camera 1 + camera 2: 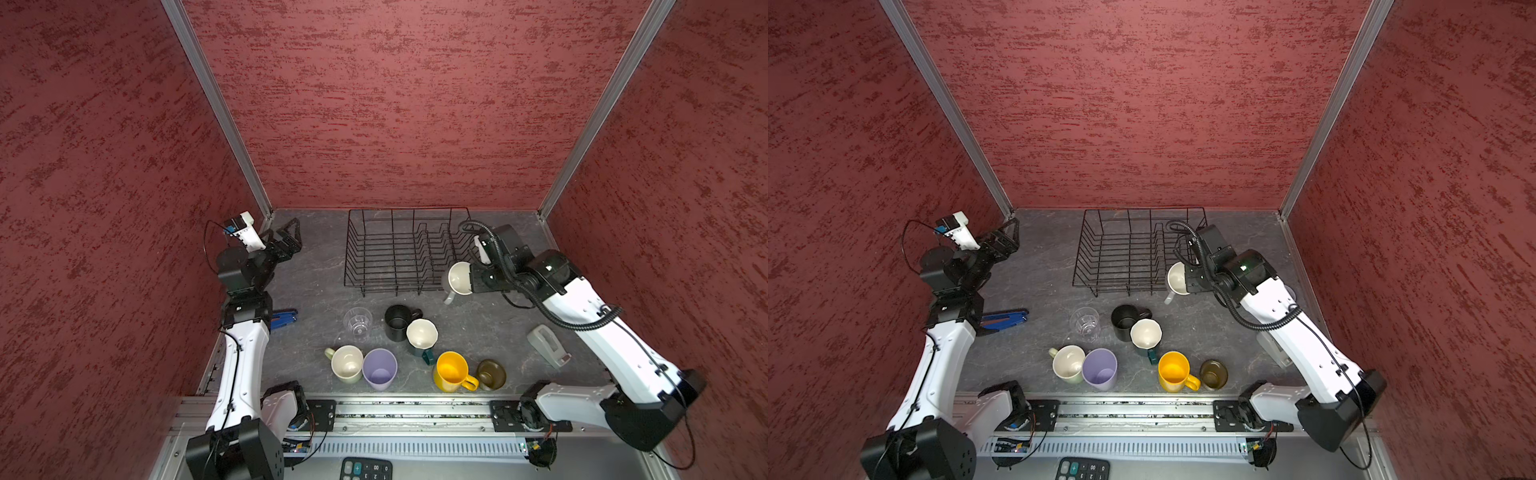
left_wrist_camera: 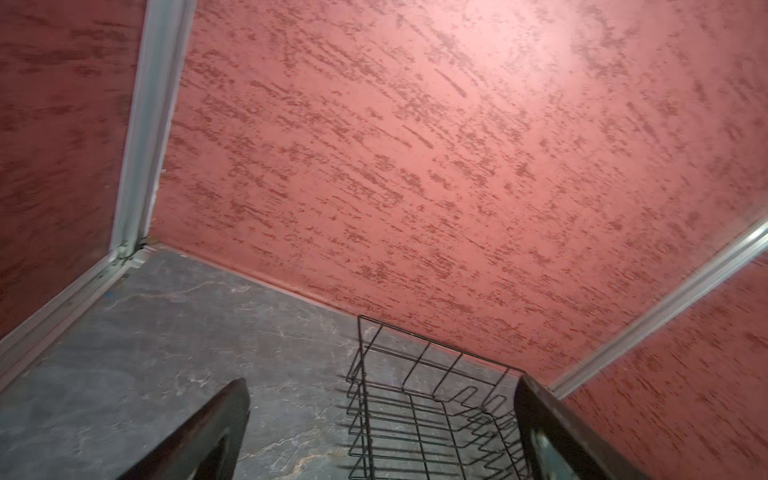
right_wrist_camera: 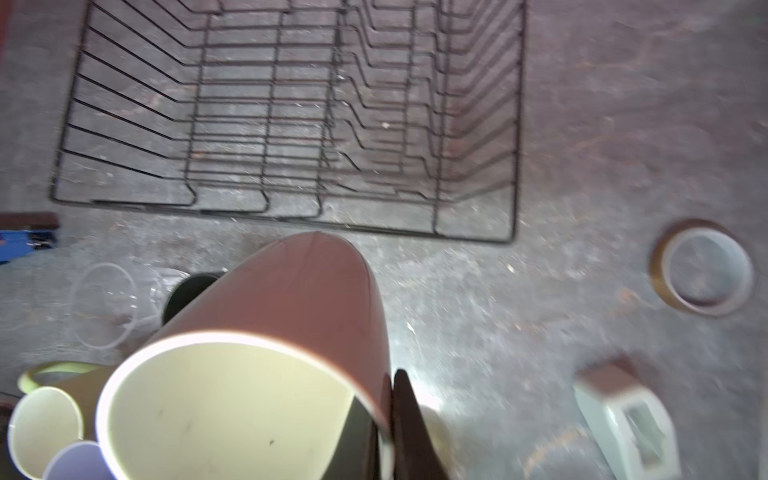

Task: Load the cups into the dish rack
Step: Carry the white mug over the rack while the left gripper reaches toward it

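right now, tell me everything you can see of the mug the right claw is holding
The grey mug is smooth and ceramic-looking, grey outside, cream inside, empty. The right claw is shut on its rim, with a finger outside the wall and one inside. It is tipped, mouth turned up towards the top views, handle pointing away from the dish rack. It hangs at the rack's near right corner; whether it touches the wires I cannot tell.

Calculator (image 1: 365,469) (image 1: 1082,469) half beyond the bottom edge in both top views; tape dispenser (image 1: 1271,351) partly behind the right arm (image 1: 1304,340) in the top right one only
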`<state>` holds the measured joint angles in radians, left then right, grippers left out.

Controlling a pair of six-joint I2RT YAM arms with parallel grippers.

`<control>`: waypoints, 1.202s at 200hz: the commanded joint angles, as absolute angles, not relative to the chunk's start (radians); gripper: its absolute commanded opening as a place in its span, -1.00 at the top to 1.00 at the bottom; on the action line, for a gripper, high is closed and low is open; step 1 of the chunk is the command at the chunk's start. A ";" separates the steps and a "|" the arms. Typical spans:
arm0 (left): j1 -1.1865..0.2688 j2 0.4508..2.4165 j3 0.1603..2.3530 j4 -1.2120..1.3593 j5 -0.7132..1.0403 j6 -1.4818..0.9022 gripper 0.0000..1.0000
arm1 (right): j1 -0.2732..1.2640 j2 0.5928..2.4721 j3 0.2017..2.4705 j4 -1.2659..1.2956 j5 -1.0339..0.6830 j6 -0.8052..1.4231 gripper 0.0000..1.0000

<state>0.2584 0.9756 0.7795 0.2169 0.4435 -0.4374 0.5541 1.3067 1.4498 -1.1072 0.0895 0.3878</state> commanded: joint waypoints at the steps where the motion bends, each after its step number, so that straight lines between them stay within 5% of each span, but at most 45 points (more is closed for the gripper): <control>1: 0.196 0.963 0.791 0.296 0.538 -0.335 -0.99 | 0.511 1.348 1.501 -0.856 -0.064 0.376 1.00; 83: -0.184 0.938 0.745 0.277 0.709 0.221 -0.99 | 0.304 1.385 1.440 -0.533 -0.452 0.459 1.00; 240: -0.374 1.380 0.845 0.765 0.842 0.295 -0.99 | 0.179 1.347 1.325 -0.315 -0.972 0.676 1.00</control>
<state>-0.3706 1.3468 0.8043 0.6628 0.8070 0.2890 0.1841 1.3727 1.3087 -0.4286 -0.8433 0.6197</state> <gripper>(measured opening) 0.996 0.092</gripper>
